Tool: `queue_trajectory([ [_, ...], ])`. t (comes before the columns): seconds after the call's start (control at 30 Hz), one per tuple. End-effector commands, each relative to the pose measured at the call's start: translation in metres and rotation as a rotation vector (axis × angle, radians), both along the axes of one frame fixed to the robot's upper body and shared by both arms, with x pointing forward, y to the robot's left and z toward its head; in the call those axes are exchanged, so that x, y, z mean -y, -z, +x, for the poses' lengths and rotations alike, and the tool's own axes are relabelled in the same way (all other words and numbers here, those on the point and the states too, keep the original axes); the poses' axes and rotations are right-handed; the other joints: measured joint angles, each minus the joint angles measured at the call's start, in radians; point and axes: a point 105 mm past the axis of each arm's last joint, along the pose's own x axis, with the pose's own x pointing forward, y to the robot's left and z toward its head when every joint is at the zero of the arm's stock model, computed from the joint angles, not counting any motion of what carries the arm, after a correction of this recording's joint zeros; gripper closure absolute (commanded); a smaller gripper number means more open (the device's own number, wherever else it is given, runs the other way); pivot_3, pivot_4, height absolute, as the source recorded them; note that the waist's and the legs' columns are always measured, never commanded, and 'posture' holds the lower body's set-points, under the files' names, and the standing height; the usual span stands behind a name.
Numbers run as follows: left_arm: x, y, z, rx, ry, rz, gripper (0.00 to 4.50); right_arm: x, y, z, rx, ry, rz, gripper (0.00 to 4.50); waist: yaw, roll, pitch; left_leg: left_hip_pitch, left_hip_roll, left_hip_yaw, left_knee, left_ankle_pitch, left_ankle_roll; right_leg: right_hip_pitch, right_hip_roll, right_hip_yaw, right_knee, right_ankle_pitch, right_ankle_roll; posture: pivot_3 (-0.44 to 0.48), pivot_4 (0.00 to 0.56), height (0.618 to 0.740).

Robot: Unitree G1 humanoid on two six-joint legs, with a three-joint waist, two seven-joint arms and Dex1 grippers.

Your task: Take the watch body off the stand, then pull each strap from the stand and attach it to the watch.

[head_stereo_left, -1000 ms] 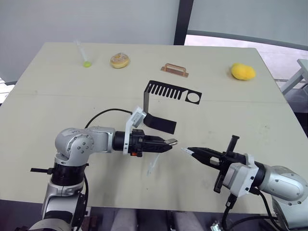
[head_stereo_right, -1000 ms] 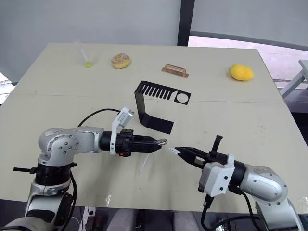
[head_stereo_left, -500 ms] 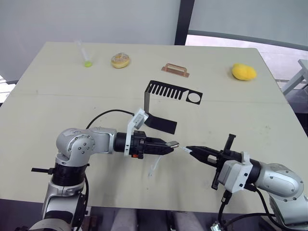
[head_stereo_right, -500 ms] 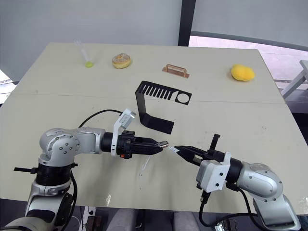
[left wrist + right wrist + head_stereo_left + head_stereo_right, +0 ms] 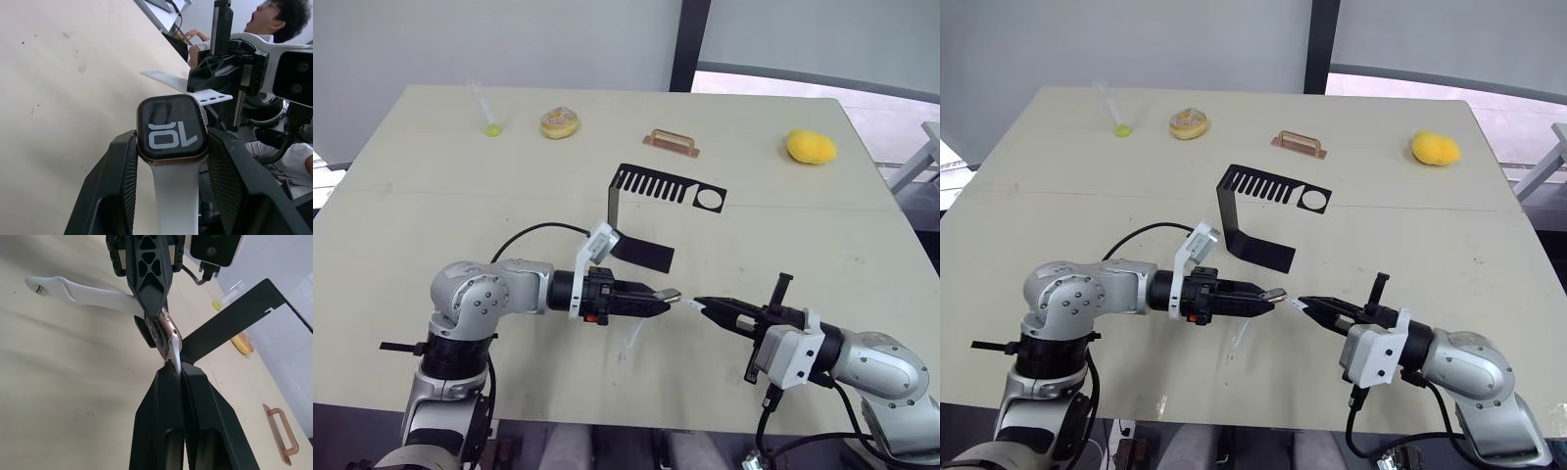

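Note:
My left gripper is shut on the watch body, a black case with white digits, held a little above the table. One white strap is attached to the case and hangs from it towards the table. My right gripper is shut on the second strap, which has small holes. The strap's free end touches the edge of the watch body. The black stand sits behind both grippers at mid-table, with nothing on it.
Along the far side of the table lie a clear tube with a green tip, a donut, a copper handle and a yellow object. A person sits beyond the table in the left wrist view.
My right gripper has moved left with its strap, closing the gap until the strap's tip meets the watch body. The left gripper has edged slightly right.

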Motion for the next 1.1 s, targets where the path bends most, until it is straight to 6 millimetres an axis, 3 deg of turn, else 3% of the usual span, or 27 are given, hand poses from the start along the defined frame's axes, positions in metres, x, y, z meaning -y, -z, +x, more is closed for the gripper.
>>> queue_trajectory([
  [0.03, 0.0044, -0.0069, -0.0075, 0.019, 0.043, -0.029, 2.92, -0.0019, -0.0069, -0.0010, 0.037, -0.009, 0.020, 4.50, 0.000, 0.000, 0.000, 0.000, 0.000, 0.000, 0.000, 0.000, 0.000, 0.000, 0.000, 0.000, 0.000, 0.000, 0.000, 0.000, 0.150, 0.740],
  [1.1, 0.0054, -0.0026, -0.0095, 0.001, 0.041, -0.026, 2.92, -0.0026, -0.0056, -0.0012, 0.034, -0.020, 0.015, 4.50, 0.000, 0.000, 0.000, 0.000, 0.000, 0.000, 0.000, 0.000, 0.000, 0.000, 0.000, 0.000, 0.000, 0.000, 0.000, 0.000, 0.150, 0.740],
])
